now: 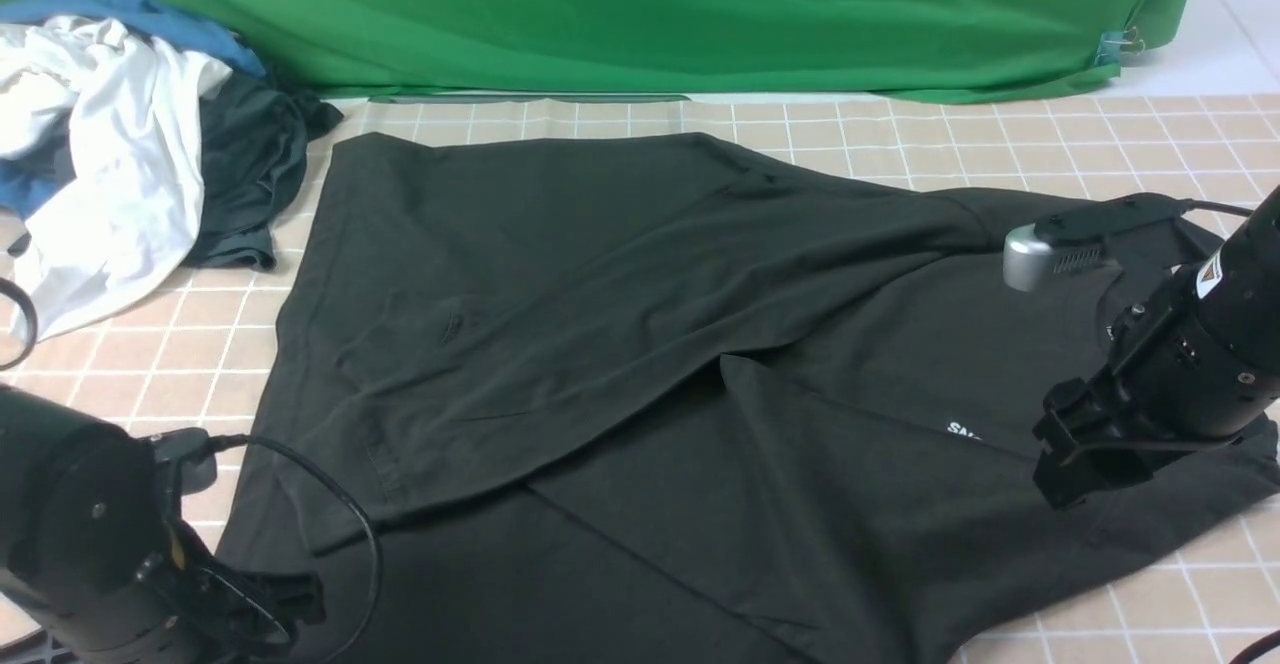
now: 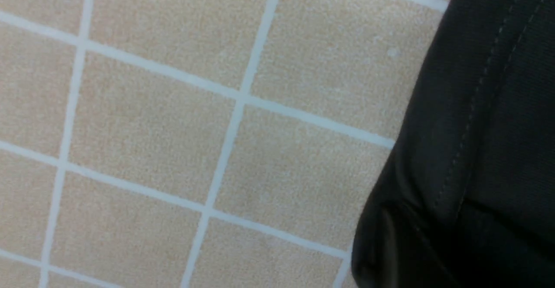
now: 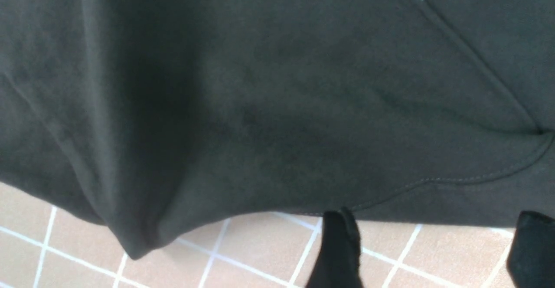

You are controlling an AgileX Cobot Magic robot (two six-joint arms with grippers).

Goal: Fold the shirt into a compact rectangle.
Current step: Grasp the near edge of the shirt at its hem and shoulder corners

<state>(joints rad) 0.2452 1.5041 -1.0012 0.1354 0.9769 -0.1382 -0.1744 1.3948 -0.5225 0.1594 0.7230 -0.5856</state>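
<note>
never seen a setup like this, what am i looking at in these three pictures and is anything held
This is a robot with two arms, each ending in a two-fingered gripper. The wide picture looks forward from between the arms; the other two come from cameras on the wrists. A black shirt lies spread, partly folded, on a checked table cover, with a pile of other clothes at the far left and a green cloth behind. The right gripper is open at the shirt's edge, holding nothing. The left gripper sits near the shirt's hem; whether it grips anything cannot be told.
</note>
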